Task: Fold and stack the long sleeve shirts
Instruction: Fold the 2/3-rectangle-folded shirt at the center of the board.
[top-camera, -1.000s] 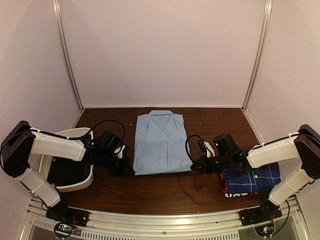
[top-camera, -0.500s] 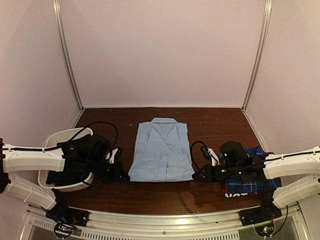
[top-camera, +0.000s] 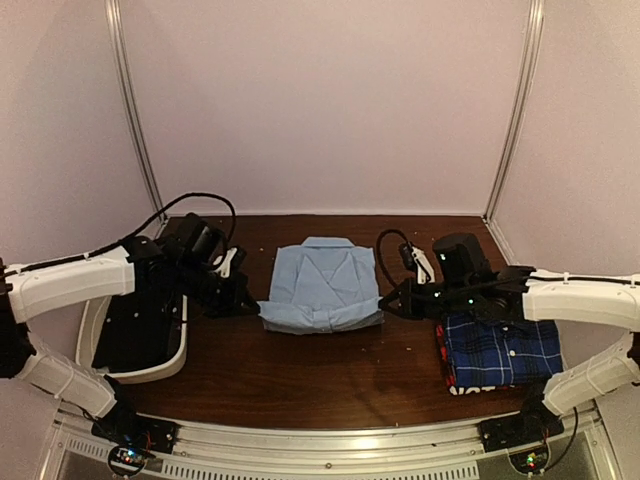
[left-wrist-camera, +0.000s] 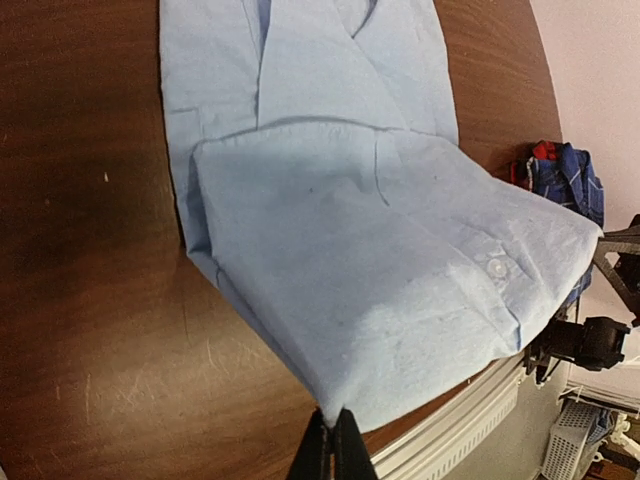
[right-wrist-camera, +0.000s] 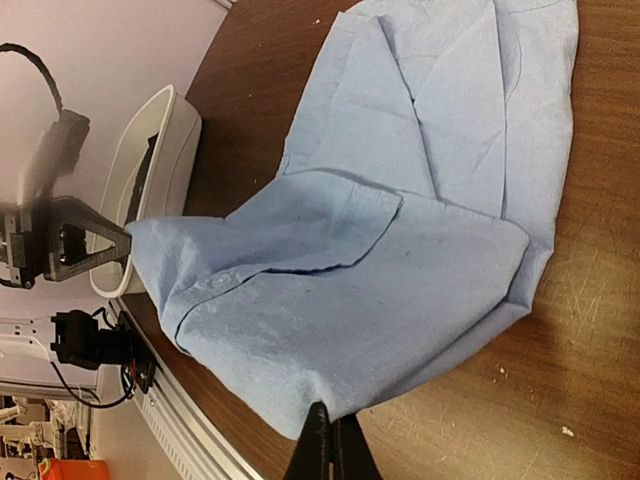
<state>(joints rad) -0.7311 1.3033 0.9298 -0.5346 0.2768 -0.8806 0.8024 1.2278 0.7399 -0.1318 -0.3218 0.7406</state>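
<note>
Grips the near left corner of the light blue shirt (top-camera: 322, 283) with the left claw (top-camera: 254, 306), closed tight on the cloth. Grips the near right corner with the right claw (top-camera: 386, 304), closed likewise. Holds the near hem raised above the desk (top-camera: 300, 375), doubled toward the collar. Leaves the plaid shirt (top-camera: 505, 350) folded on the right side.

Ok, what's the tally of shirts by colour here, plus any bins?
Light blue shirt: 1
Blue plaid shirt: 1
Red shirt (only an edge shows, under the plaid): 1
White bin: 1
Total: 4
</note>
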